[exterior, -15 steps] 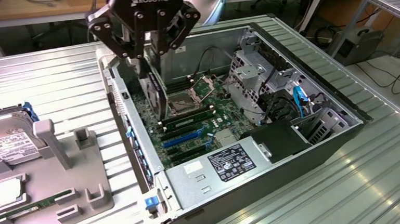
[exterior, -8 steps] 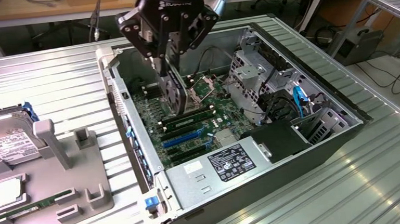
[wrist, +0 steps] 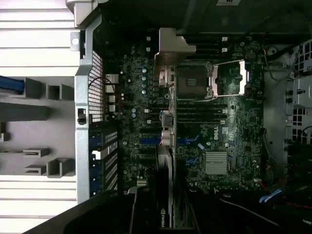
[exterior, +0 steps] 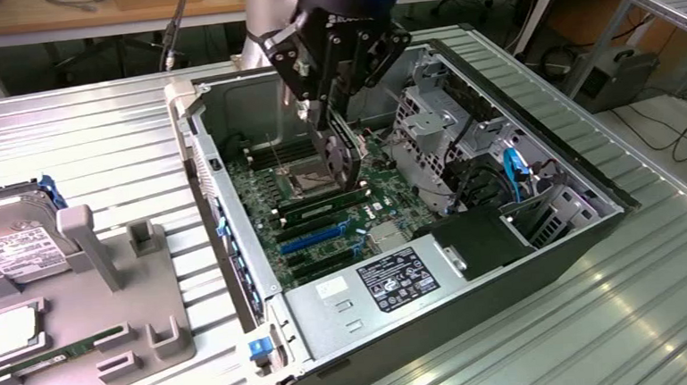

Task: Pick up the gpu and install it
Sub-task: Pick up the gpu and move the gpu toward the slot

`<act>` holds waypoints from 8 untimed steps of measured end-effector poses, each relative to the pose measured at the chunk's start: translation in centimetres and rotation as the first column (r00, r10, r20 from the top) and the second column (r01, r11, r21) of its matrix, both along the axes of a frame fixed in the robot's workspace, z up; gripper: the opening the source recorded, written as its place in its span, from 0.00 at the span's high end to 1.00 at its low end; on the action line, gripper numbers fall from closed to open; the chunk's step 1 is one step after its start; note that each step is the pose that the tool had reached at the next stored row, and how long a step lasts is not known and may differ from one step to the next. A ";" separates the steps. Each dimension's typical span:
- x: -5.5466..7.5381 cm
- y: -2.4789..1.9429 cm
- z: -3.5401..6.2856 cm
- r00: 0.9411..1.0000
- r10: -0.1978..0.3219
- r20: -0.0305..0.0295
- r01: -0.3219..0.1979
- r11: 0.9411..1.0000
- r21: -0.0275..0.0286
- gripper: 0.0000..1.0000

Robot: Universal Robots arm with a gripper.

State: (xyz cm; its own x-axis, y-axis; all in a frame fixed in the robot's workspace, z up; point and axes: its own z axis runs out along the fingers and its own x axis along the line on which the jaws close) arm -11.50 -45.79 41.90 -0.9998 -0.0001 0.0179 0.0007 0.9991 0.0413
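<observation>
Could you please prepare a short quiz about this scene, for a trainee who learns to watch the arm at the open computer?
1. True or false: the tool is empty.
2. How is the gpu oriented? A. lying flat, fan up. B. on edge, hanging down from the tool. C. dropped and lying loose.
3. Fill in: the gpu hangs over the green ______ inside the open computer case.

Key
1. False: it grips the gpu.
2. B.
3. motherboard.
</observation>
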 end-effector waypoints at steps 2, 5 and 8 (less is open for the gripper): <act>0.9 0.18 -0.35 1.000 0.000 0.000 0.000 1.000 -0.002 0.74; 2.3 0.43 -0.94 1.000 0.000 0.000 0.000 1.000 -0.006 0.74; 3.9 0.47 -1.63 1.000 0.000 0.000 0.000 1.000 -0.007 0.74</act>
